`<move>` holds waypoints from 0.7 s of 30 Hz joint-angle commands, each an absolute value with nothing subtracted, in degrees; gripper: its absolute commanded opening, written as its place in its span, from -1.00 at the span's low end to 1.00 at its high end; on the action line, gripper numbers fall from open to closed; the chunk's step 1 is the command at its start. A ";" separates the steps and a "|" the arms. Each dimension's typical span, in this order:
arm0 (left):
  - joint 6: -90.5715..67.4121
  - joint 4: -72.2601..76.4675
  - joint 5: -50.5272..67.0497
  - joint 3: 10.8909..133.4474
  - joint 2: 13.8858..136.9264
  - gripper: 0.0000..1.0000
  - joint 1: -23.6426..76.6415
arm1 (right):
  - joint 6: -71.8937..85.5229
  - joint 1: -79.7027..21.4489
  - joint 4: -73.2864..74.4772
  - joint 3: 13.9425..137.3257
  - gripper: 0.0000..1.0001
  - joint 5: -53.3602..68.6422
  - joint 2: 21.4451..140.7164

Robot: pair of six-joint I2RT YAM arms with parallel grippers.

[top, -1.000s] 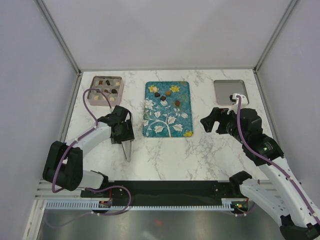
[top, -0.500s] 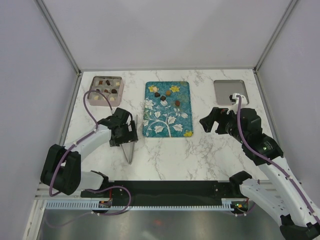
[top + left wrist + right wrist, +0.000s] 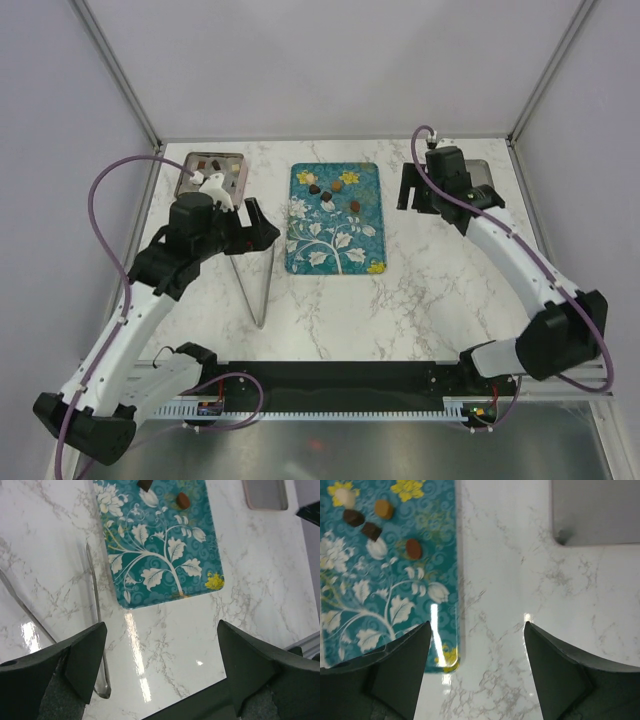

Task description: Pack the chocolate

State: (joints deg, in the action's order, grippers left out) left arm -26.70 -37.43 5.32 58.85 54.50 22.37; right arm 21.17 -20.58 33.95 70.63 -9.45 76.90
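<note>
Several pieces of chocolate lie on the upper part of a teal flower-print tray. In the right wrist view they are a cream piece, a mid brown piece, dark pieces and a brown oval. More chocolate sits in the compartments of a box at the rear left. My left gripper hangs open above the marble, left of the tray, holding nothing. My right gripper is open and empty just right of the tray's upper edge.
Long metal tongs lie flat on the marble left of the tray, under my left gripper. A grey square lid sits at the rear right, partly behind my right arm. Walls close in the table on three sides.
My left gripper opened, let go of the tongs and rose; the tongs now lie on the table. My right arm swung from mid right to the rear, beside the tray's top.
</note>
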 commanded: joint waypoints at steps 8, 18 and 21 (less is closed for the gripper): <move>-20.48 -35.25 15.64 53.53 52.12 0.99 22.68 | 15.30 -7.65 29.53 85.16 -0.01 -14.06 102.29; -16.88 -31.12 23.90 44.65 52.38 0.99 22.68 | 9.67 -3.96 28.13 99.13 -0.15 -11.35 121.97; -16.79 -30.85 23.99 44.21 51.42 0.99 22.68 | 9.14 -3.61 28.21 100.54 -0.17 -11.60 125.06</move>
State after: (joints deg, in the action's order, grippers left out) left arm -19.64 -34.57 20.14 44.16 52.71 22.39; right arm 11.22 -4.23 29.34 97.14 -12.16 123.00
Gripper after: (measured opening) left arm 0.993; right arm 0.415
